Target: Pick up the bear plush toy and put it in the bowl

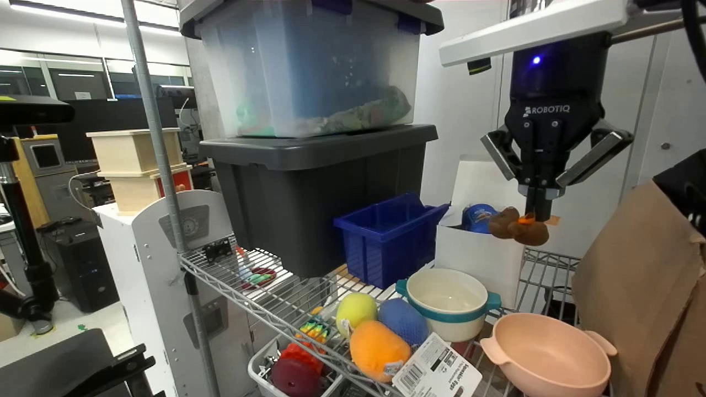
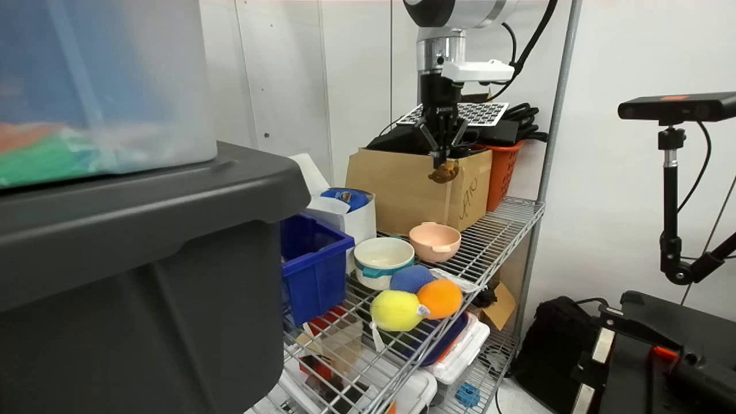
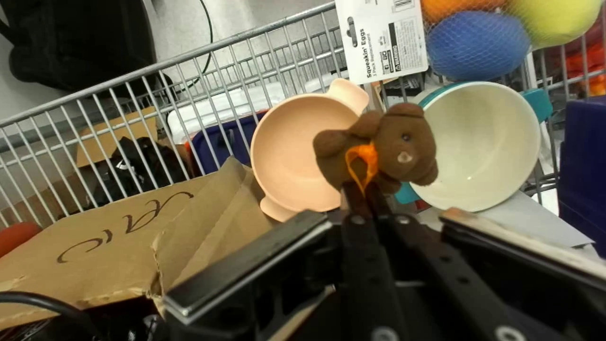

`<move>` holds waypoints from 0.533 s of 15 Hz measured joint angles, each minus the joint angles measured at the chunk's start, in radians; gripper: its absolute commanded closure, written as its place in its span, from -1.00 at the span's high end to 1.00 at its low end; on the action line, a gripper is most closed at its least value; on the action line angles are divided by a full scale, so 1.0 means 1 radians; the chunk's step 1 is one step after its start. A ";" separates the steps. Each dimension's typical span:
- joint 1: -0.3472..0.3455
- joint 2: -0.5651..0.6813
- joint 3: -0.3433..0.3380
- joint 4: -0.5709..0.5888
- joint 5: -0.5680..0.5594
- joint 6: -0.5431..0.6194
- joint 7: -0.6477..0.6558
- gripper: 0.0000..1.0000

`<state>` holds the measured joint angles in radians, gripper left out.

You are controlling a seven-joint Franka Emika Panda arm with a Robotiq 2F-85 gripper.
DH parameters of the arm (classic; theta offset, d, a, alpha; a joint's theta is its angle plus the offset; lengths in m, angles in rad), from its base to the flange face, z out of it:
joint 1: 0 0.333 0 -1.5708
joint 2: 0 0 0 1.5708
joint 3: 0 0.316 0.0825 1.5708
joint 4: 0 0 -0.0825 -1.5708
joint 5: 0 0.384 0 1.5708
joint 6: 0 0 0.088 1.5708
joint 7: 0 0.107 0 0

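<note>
Wrist view shows the bear (image 3: 386, 142), brown with an orange ribbon, across the gap between the pink bowl (image 3: 293, 151) and the white bowl (image 3: 492, 137), hiding part of each rim; in both exterior views it hangs in the air, well above them. Those bowls sit near each other on a wire shelf (image 2: 514, 215). Just beside the pink bowl stands a cardboard box (image 3: 137, 246), its bent flap close to the rim. By one of the pink bowl's handles lies a printed card (image 3: 383, 47), next to a blue egg (image 3: 476, 45) and an orange egg (image 1: 379, 350), with a yellow egg (image 1: 356, 313) against them; the blue egg is just beside the white bowl. Past the white bowl, in an exterior view, stand a white carton (image 1: 477, 264) and a blue bin (image 1: 380, 256). Pointing down from above is the gripper (image 1: 538, 208), its fingers nearly together and pinched on the bear near the ribbon; whether they have the body, the ribbon or both between them, I cannot tell.
</note>
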<state>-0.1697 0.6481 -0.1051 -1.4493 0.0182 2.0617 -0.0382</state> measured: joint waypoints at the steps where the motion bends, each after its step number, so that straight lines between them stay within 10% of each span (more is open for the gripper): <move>1: 0.000 0.005 0.000 0.000 0.000 0.001 0.000 -0.98; 8: 0.002 0.073 0.000 0.044 0.000 0.005 0.020 -0.98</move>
<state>-0.1673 0.7208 -0.1051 -1.4056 0.0182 2.0663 -0.0186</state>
